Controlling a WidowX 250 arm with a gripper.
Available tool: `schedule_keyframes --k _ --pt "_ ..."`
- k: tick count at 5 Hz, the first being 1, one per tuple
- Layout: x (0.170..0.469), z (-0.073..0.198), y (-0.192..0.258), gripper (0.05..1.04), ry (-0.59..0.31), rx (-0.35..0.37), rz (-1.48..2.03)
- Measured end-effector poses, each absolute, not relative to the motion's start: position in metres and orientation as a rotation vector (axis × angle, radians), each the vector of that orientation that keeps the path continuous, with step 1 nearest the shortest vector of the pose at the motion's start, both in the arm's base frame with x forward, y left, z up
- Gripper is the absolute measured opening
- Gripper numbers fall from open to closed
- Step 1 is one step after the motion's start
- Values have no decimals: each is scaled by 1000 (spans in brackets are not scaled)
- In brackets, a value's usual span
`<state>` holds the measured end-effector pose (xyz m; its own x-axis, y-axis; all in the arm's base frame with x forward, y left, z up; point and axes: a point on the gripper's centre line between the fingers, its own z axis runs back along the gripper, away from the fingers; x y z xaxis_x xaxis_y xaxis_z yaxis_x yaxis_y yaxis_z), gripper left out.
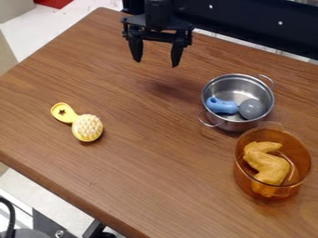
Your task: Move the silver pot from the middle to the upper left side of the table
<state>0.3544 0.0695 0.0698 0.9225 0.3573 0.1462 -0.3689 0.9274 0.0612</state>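
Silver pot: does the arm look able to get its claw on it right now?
Likely yes: the claw hangs open, with nothing standing between it and the silver pot. The amber container crowds only the pot's near side, leaving the far rim free.

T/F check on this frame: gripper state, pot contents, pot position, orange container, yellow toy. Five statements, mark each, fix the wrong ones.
1. The gripper is open and holds nothing. True.
2. The silver pot has a blue item and a gray round item inside. True.
3. The silver pot is already at the table's upper left. False: it sits toward the right side of the view.
4. The orange container has nothing in it. False: a tan, bent toy lies in the orange container.
5. The yellow toy lies on the table, left of the silver pot in the view. True.
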Motion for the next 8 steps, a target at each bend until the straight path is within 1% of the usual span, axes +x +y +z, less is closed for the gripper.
schedule_keyframes --k 1,2,3,4,5,6,7,8 --pt "350 59 68 1000 -98 84 380" --pt "352 58 62 1000 -105 42 415" --pt "353 69 54 1000 -130 20 403" --pt "351 76 40 1000 -117 -8 387" --pt "353 77 18 1000 -117 -21 335" --pt "349 69 -6 1000 -117 -18 303" --pt "346 58 -29 1000 -140 -8 255" --pt "349 48 -34 1000 -149 11 248"
